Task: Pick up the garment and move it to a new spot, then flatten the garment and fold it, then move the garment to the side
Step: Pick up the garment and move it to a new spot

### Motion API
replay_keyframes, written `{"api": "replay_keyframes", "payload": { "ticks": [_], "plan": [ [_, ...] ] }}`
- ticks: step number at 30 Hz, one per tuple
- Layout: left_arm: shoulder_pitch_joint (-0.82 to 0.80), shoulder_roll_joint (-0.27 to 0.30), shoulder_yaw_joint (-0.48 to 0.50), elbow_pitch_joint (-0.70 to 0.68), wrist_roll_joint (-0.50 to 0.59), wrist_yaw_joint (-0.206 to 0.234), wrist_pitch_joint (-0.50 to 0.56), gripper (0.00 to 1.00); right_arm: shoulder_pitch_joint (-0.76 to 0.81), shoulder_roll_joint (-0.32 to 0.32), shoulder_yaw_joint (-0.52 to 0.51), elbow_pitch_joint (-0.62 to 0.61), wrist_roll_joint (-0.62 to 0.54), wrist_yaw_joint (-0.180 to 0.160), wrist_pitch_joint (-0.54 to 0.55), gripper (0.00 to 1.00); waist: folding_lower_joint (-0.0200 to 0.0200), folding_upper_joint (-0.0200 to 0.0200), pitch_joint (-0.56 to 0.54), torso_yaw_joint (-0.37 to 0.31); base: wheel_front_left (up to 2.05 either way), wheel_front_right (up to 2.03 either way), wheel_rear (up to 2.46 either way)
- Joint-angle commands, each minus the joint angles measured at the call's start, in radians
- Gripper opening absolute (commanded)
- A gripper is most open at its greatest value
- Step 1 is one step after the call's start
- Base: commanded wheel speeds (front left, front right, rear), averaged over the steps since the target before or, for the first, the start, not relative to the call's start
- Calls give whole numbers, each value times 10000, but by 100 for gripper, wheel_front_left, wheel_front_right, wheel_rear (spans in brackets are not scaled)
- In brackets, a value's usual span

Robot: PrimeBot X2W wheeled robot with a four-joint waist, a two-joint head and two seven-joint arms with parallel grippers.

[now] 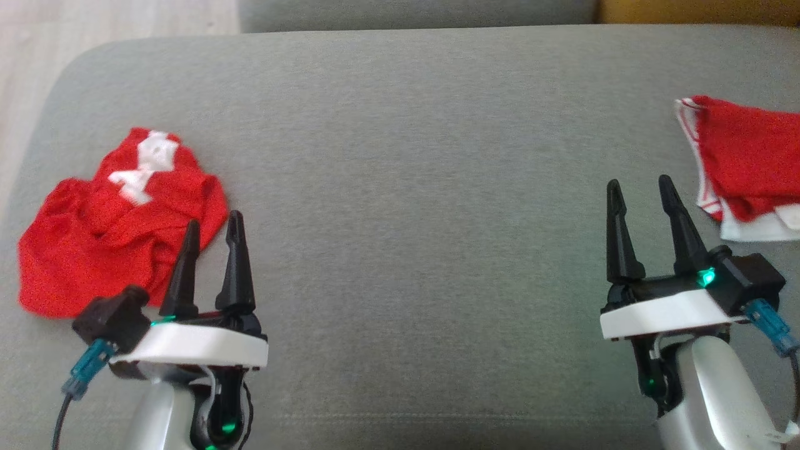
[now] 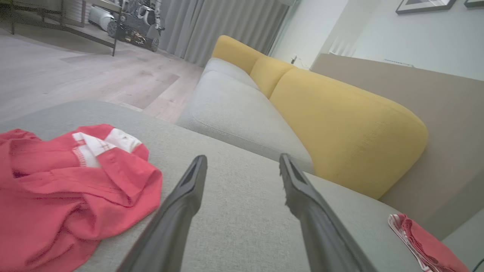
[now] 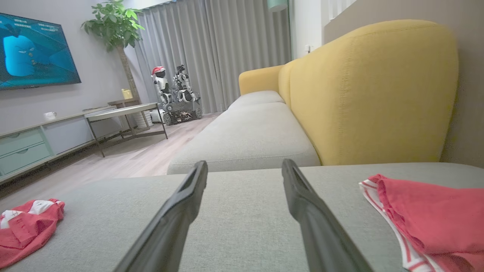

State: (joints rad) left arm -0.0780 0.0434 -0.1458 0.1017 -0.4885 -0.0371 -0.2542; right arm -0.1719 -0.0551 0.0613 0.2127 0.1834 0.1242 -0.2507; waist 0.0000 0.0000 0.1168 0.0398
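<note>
Fingers [image 1: 237,262] of left gripper [image 1: 214,219] and right gripper [image 1: 640,181] spread wide, empty; crumpled red garment [image 1: 112,231] lies on grey cushion [image 1: 406,187] beside left gripper, pick-up apparently pending: next, lower left, pinch cloth.

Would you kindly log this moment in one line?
left gripper: open, empty | right gripper: open, empty | crumpled garment: by left gripper | second garment: far right

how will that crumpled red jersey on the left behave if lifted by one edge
Probably floppy: the red jersey lies in soft folds, so it should drape and hang. Likely light, since the cloth looks thin. It may drag, not slide, on the textured gray cushion.
</note>
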Motion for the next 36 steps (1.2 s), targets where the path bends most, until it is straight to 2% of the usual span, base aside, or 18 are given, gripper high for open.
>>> {"api": "replay_keyframes", "payload": {
  "ticks": [1, 13, 20, 27, 36],
  "plan": [
    [-339, 68, 356, -371, -87, -36, -76, 100, -169, 47, 280, -297, -21, 65, -102, 100, 0, 0, 12, 302, 0, 0, 0],
    [-87, 68, 363, -463, -444, -20, -76, 100, 117, -120, 502, -220, 135, 65, 59, 100, 0, 0, -245, 2706, 0, 0, 0],
    [103, 68, 461, -697, -588, 45, -76, 100, 217, -150, 594, -242, 166, 65, 185, 100, 0, 0, -353, 3613, 0, 0, 0],
    [208, 68, 628, -756, -634, 59, -76, 100, 248, -127, 650, -248, 187, 65, 228, 100, 0, 0, -394, 3873, 0, 0, 0],
    [-10, 68, 1042, -649, -1006, 84, -76, 100, 172, -154, 699, -312, 224, 65, 300, 100, 0, 0, -147, 3595, 0, 0, 0]
  ]
}}
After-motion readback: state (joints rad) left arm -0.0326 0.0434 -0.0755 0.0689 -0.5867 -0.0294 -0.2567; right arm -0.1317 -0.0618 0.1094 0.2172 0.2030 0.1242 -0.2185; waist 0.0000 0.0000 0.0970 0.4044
